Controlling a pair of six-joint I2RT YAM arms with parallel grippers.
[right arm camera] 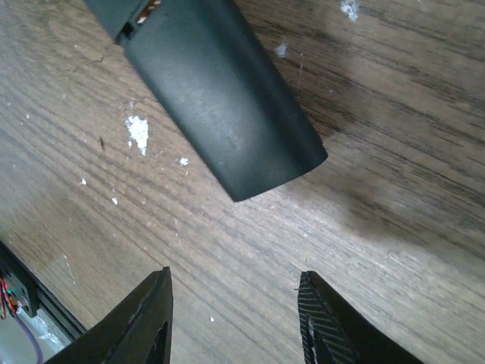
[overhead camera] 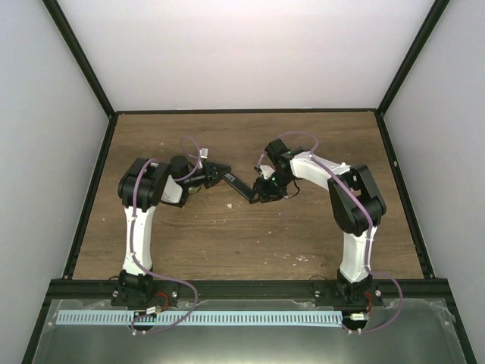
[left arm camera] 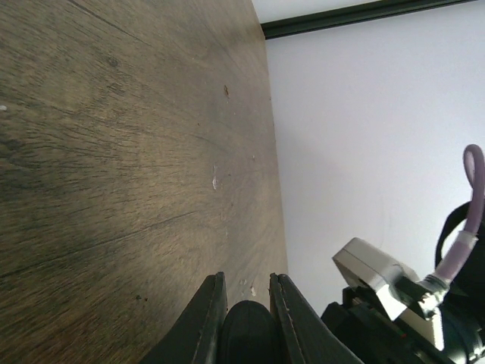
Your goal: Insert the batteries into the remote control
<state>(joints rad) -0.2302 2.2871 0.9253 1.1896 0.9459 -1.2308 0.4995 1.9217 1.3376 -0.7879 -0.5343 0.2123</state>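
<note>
The slim black remote control (overhead camera: 239, 186) hangs just above the middle of the table, between the two grippers. My left gripper (overhead camera: 217, 175) is shut on its left end; in the left wrist view the jaws (left arm camera: 248, 292) pinch the rounded black end (left arm camera: 246, 334). In the right wrist view the remote's smooth back (right arm camera: 220, 106) fills the top, with an opening and a coppery contact at its upper left (right arm camera: 142, 12). My right gripper (right arm camera: 235, 299) is open and empty, just off the remote's right end (overhead camera: 265, 191). No blue batteries show in any view.
Pale specks of debris (right arm camera: 138, 130) lie on the wooden table (overhead camera: 303, 235) under the remote. A black frame and white walls (overhead camera: 227, 53) bound the table. The right arm's grey wrist block (left arm camera: 379, 277) stands close by in the left wrist view.
</note>
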